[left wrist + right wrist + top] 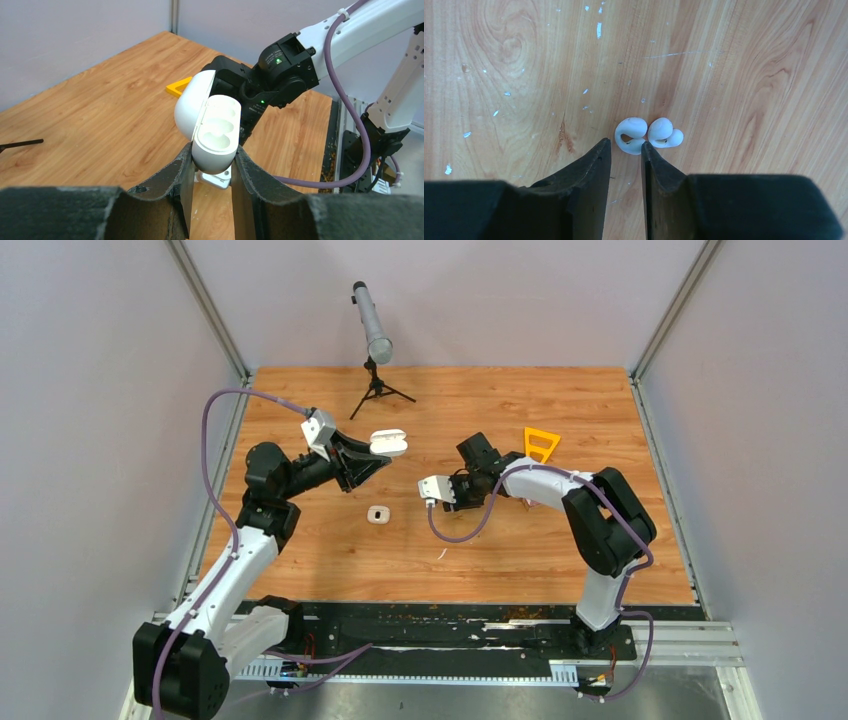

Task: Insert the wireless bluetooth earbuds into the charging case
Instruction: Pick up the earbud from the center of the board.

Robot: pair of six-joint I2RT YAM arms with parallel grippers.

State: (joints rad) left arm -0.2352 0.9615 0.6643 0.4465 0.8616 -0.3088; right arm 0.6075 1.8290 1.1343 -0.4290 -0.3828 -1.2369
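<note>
the wooden worktop (500, 540) is closed in by grey panels (100, 390) along its left, far and right edges, with the arm bases lined up on the near edge. most of the wood lies bare: the right third toward the right edge, the strip before the near edge and both far corners all offer room. a tripod (380, 392) stands at the far edge, left of centre, and a yellow triangle frame (541, 443) lies flat toward the far right, just beside the right arm. the left tool (211, 160) is clamped narrow on the lower body of the charging case (216, 132), held up in the air over the left half of the worktop. the lid is swung back, and the two moulded hollows show bare white plastic. the right tool (625, 145) hangs about mid-worktop with a slim gap between its fingers and nothing in it. the wireless bluetooth earbuds (649, 135) lie on the wood just beyond its tips — two buds touching each other. a small white piece (378, 514) rests near the middle of the worktop, too small to identify.
</note>
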